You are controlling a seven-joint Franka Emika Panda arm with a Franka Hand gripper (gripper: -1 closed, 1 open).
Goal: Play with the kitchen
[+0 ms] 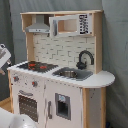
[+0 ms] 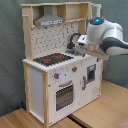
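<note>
The kitchen (image 1: 60,75) is a white and light-wood toy, seen in both exterior views, with a second point on its side wall (image 2: 35,90). It has a red-ringed black hob (image 1: 34,65), a grey sink (image 1: 71,74), a black faucet (image 1: 85,58), an oven door (image 2: 64,95) and knobs (image 2: 59,76). In the second exterior view my white arm (image 2: 105,36) reaches in from the right. My gripper (image 2: 81,48) sits in front of the sink end of the counter. How near it is to the kitchen does not show. Only a part of the arm (image 1: 4,56) shows at the first exterior view's left edge.
A white tile-patterned back (image 2: 55,40), a grey hood (image 1: 39,26) and a microwave-like box (image 1: 70,24) sit above the counter. The kitchen stands on wooden tabletops (image 2: 100,107). A grey curtain (image 1: 117,50) hangs behind. A white rounded part of my arm shows at the bottom left.
</note>
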